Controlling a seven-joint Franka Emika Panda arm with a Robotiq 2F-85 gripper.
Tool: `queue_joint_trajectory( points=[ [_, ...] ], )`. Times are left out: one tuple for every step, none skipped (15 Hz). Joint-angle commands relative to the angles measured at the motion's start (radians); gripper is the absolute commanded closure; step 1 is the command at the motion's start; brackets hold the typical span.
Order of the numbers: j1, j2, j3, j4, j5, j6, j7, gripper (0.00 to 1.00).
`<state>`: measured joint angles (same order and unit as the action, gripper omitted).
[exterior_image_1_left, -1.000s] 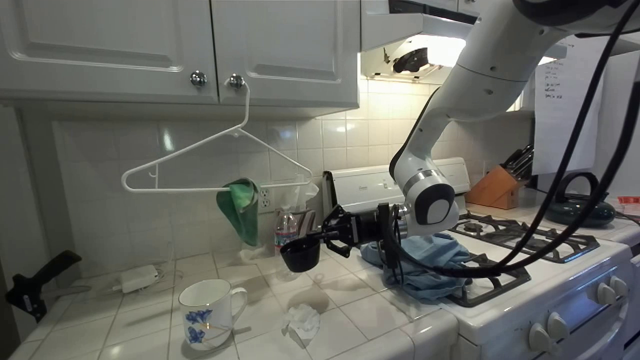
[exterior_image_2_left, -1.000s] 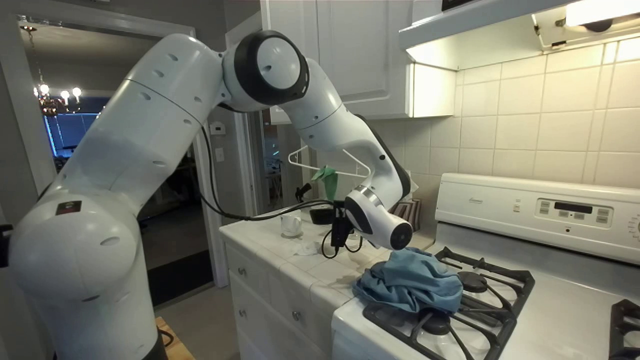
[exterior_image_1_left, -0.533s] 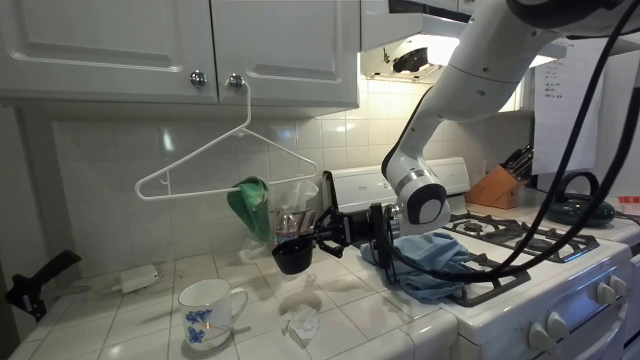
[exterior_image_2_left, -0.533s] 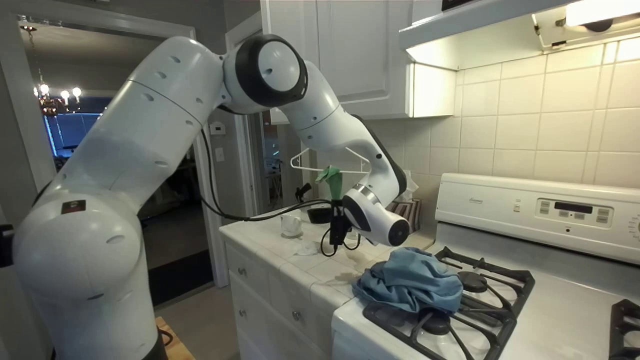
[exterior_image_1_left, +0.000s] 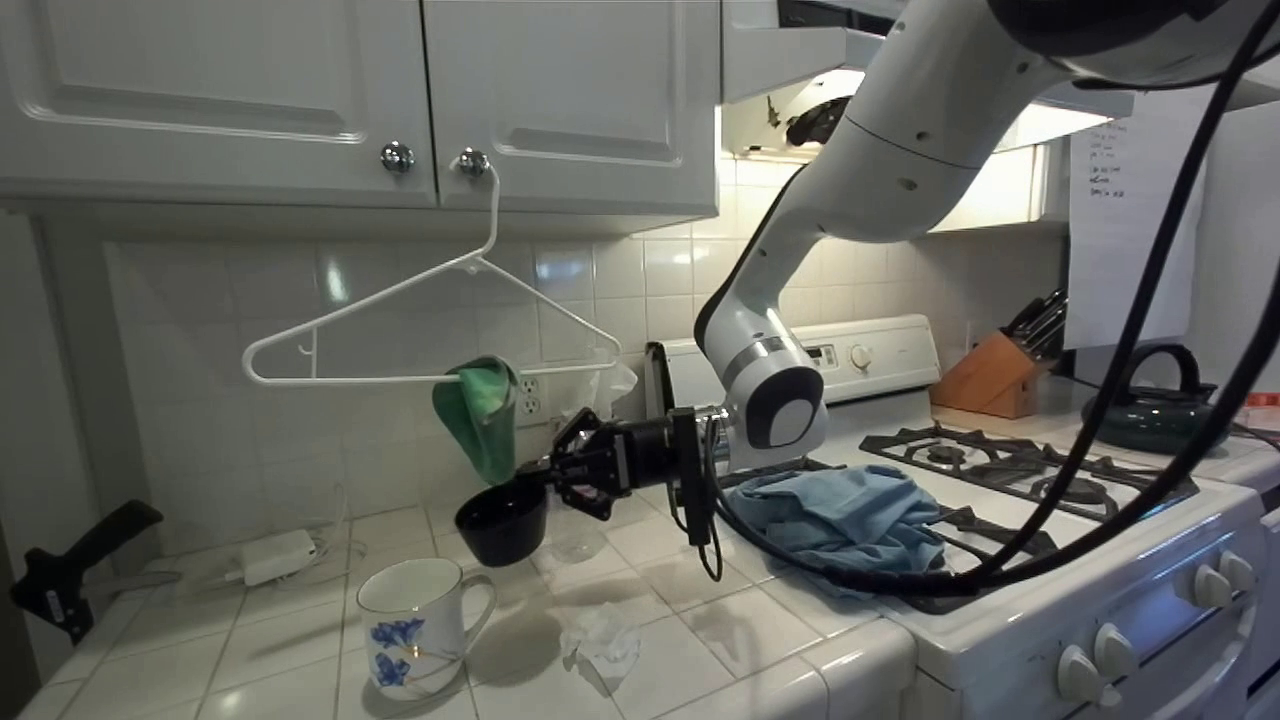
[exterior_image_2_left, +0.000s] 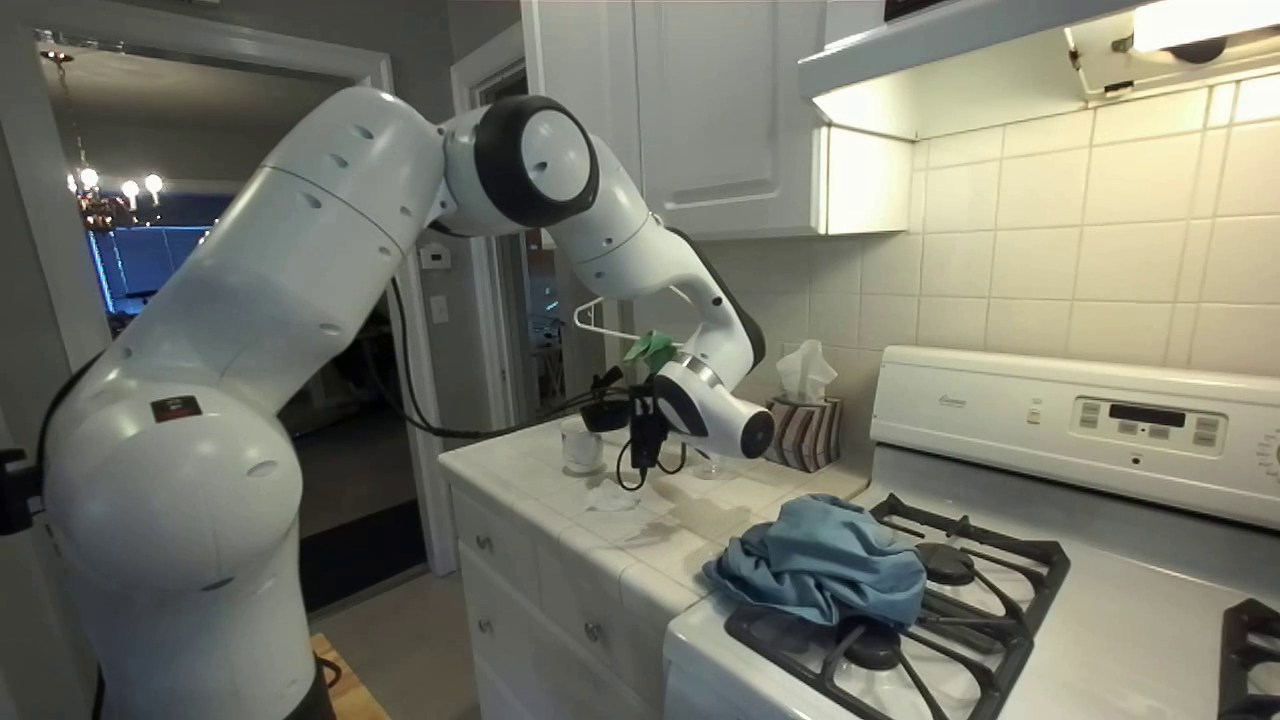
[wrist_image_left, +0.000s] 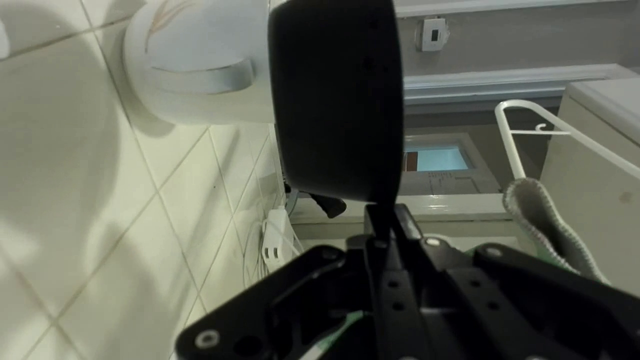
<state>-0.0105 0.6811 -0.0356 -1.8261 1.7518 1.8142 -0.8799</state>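
Observation:
My gripper (exterior_image_1_left: 540, 470) is shut on the short handle of a black cup (exterior_image_1_left: 500, 525), which juts out ahead of the fingertips. In the wrist view the cup (wrist_image_left: 335, 100) blocks much of the middle, and its inside is hidden there. The cup hangs above the counter, a little higher than a white mug with blue flowers (exterior_image_1_left: 410, 640); in the wrist view part of the mug (wrist_image_left: 195, 60) is behind it. A green cloth (exterior_image_1_left: 480, 415) draped over a white hanger (exterior_image_1_left: 340, 380) hangs right by the cup and fingers; whether they touch I cannot tell.
Crumpled white paper (exterior_image_1_left: 603, 645) lies on the tiled counter. A clear bottle (exterior_image_1_left: 577, 540) stands partly behind the gripper, near a striped tissue box (exterior_image_2_left: 805, 430). A blue cloth (exterior_image_1_left: 850, 515) is heaped on the stove's edge. A white charger (exterior_image_1_left: 278, 557) lies by the wall.
The arm has carried the black cup leftward in the exterior view, closer to the mug and slightly tilted. The hanger with the green cloth swung aside and back. The tissue box has come into fuller view.

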Motion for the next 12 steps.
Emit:
queue_joint_trajectory(
  points=[
    [0.036, 0.031, 0.018, 0.07, 0.017, 0.026, -0.015, 0.99],
    [0.044, 0.038, 0.023, 0.086, 0.018, 0.032, -0.018, 0.99],
    [0.052, 0.045, 0.027, 0.103, 0.015, 0.038, -0.017, 0.99],
    [0.058, 0.048, 0.031, 0.113, 0.016, 0.043, -0.021, 0.99],
    [0.064, 0.054, 0.035, 0.127, 0.014, 0.048, -0.023, 0.99],
    [0.069, 0.059, 0.036, 0.14, 0.009, 0.051, -0.023, 0.99],
    [0.072, 0.065, 0.039, 0.152, 0.007, 0.055, -0.023, 0.99],
    [0.077, 0.069, 0.04, 0.162, 0.007, 0.062, -0.029, 0.99],
    [0.081, 0.072, 0.042, 0.17, 0.005, 0.068, -0.033, 0.99],
    [0.086, 0.076, 0.043, 0.18, 0.001, 0.076, -0.037, 0.99],
    [0.092, 0.077, 0.043, 0.186, -0.002, 0.087, -0.043, 0.99],
    [0.099, 0.076, 0.042, 0.192, -0.009, 0.101, -0.048, 0.99]
  ],
)
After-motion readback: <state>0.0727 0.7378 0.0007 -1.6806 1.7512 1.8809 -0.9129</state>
